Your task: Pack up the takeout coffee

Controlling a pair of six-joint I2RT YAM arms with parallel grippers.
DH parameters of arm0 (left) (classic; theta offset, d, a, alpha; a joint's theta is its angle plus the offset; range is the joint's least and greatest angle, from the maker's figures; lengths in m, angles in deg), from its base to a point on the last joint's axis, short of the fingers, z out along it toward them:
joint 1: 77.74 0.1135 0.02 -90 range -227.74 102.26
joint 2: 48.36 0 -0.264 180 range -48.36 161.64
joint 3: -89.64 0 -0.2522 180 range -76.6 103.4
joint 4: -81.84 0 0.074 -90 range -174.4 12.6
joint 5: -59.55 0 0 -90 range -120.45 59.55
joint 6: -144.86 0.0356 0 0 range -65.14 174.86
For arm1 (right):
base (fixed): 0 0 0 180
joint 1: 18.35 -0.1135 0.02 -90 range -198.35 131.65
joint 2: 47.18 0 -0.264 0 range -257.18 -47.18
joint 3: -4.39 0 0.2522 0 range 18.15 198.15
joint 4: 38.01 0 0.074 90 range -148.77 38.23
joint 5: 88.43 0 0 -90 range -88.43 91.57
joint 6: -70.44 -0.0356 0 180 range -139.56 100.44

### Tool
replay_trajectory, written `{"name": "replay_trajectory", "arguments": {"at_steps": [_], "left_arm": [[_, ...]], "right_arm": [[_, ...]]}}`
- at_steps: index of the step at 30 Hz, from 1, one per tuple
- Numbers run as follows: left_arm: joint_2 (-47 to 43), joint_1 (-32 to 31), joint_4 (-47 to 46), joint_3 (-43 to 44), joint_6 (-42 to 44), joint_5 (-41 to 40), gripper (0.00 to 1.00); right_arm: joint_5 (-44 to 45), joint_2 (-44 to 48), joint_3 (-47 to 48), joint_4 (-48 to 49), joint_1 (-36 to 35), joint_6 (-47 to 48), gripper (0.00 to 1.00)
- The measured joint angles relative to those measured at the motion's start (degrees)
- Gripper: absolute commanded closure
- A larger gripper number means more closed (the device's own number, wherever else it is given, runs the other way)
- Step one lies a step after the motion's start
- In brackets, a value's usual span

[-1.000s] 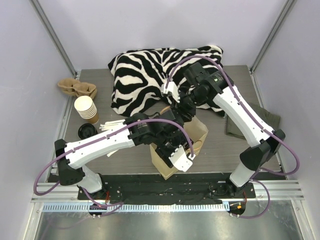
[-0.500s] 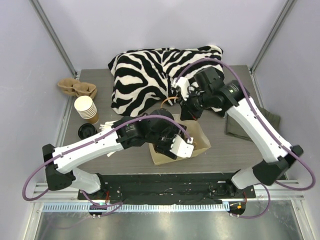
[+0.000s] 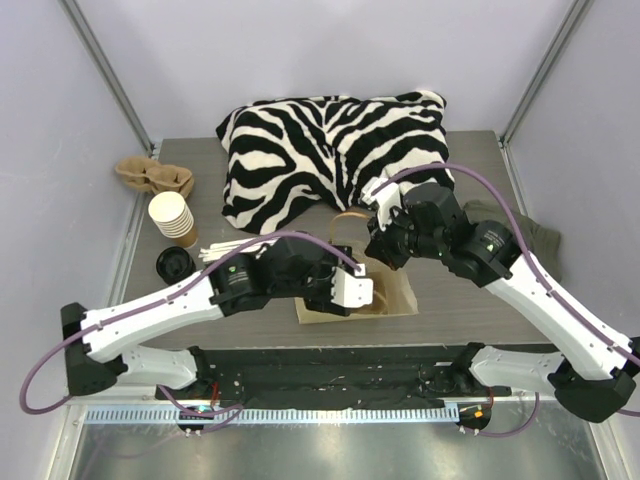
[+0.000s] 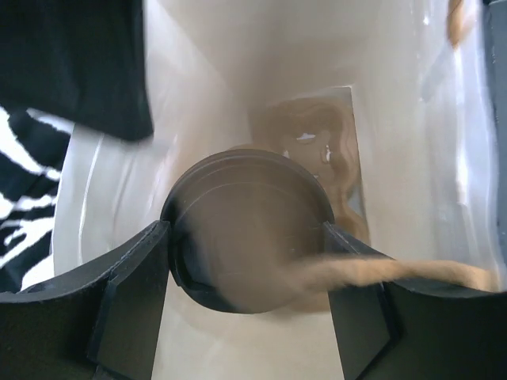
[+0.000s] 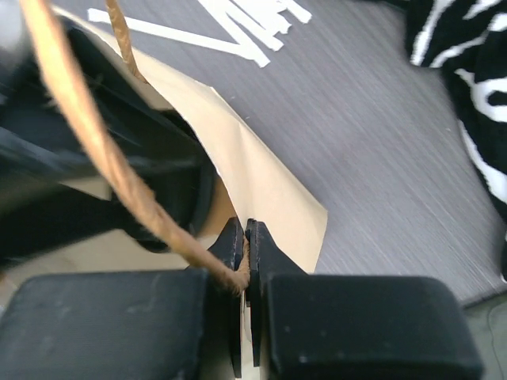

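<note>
Coffee: the coffee [image 4: 249, 229] is inside the bag [image 4: 261, 63], seen from straight above its black top.
Contact with the floor: cannot tell whether the coffee rests on the bottom or hangs above it.
Left pincer: the left pincer [image 4: 247, 237] reaches into the bag mouth, its fingers [image 4: 135, 301] pressed against both sides of the coffee, so it grasps the coffee and has not let go.
Right pincer: the right pincer [image 5: 244, 233] is clenched on the bag's brown cord handle [image 5: 107, 158], which runs up and away from the tips.
Bag: from the top view it sits on the table [image 3: 205, 150] between the two arms, near the front edge. It looks squashed or leaning there, and whether it stands upright cannot be told.
Done: the coffee is lidded, carried to the bag and brought inside its mouth, but not yet released.
Left: by my reading, lower the coffee to the bag's floor if it is not already there, let go of it, draw the left arm out without tipping it, then free the handle so the bag stands alone.
Risk: the left arm fills most of the opening, so pulling out could drag the paper wall or knock the coffee over.
</note>
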Motion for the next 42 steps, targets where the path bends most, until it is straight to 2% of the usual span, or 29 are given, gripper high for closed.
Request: {"name": "replay_trajectory", "arguments": {"at_steps": [6, 10, 20, 28, 38, 42], "left_arm": [[-7.7, 0.0, -1.4, -2.7, -1.4, -0.3, 0.69], [-9.1, 0.0, -3.0, -3.4, -2.4, -1.1, 0.69], [-9.1, 0.5, -4.3, -4.2, -6.6, -1.6, 0.69], [-8.3, 4.0, -4.1, -3.2, -8.8, -0.6, 0.70], [-4.5, 4.2, -4.2, -3.1, -7.6, 2.6, 0.72], [-4.8, 2.8, -5.5, -6.4, -4.7, 2.3, 0.72]], "right_arm": [[4.1, 2.0, -1.3, 1.8, 0.0, -0.6, 0.99], [4.8, 3.2, -2.3, 4.2, 0.0, -0.5, 0.99], [4.5, 5.0, -3.5, 6.6, -0.4, 2.0, 0.99], [5.9, 5.4, -4.5, 8.0, -4.5, 4.9, 0.99], [9.4, 5.4, -4.5, 9.1, -7.4, 5.1, 0.99], [9.6, 5.4, -4.6, 9.1, -8.0, 4.9, 0.99]]}}
